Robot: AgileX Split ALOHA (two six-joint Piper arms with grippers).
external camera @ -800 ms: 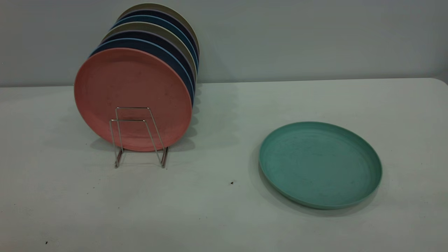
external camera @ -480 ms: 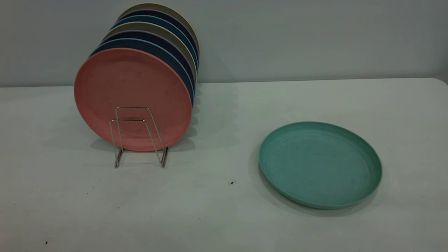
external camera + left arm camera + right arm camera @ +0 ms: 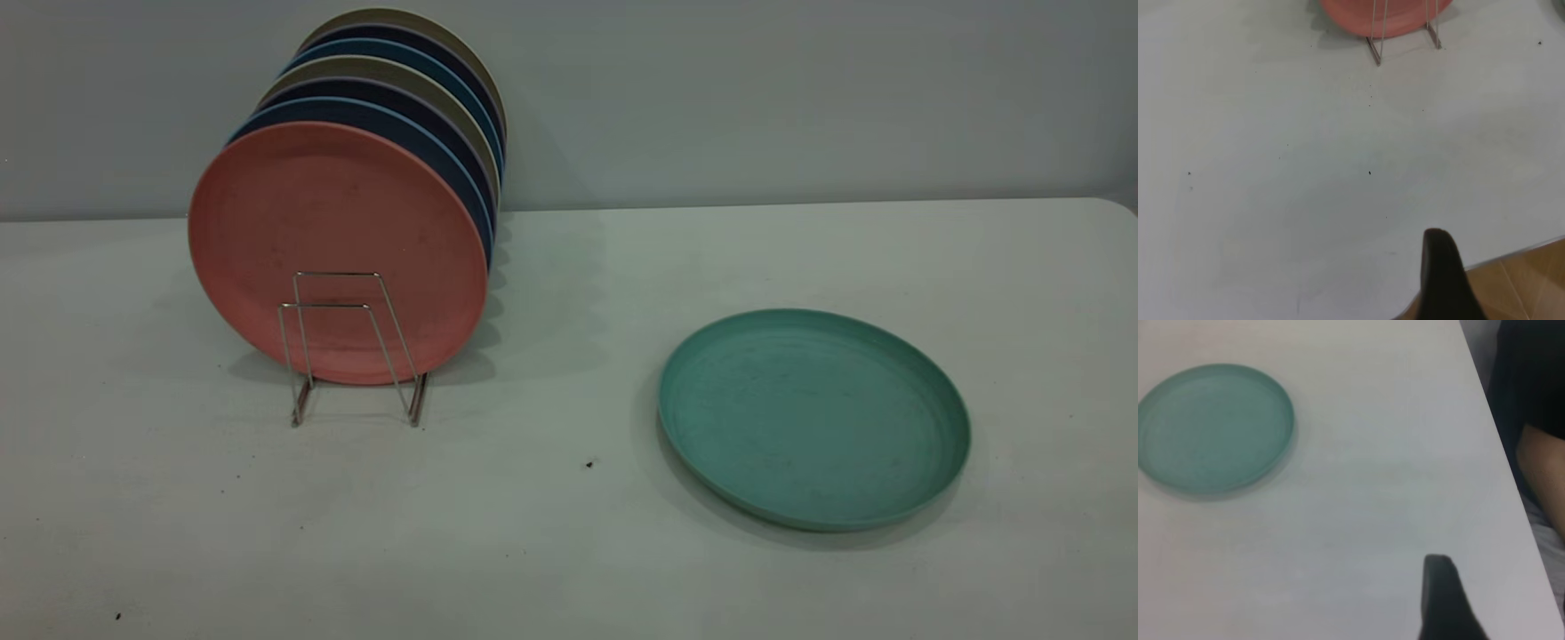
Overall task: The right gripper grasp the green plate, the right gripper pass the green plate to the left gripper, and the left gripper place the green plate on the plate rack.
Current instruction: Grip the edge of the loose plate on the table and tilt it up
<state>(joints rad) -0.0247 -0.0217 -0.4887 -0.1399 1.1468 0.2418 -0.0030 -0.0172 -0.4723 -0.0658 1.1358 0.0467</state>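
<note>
The green plate lies flat on the white table at the right, apart from everything else. It also shows in the right wrist view, far from my right gripper, of which only a black tip shows. The plate rack stands at the left; its two front loops are empty, in front of the plates standing in it. Its feet show in the left wrist view, far from my left gripper, which hangs near the table's edge. Neither gripper shows in the exterior view.
A salmon-pink plate stands upright in the rack, with several dark blue and beige plates behind it. The table's edge borders wood floor. A person's arm is beside the table's right edge.
</note>
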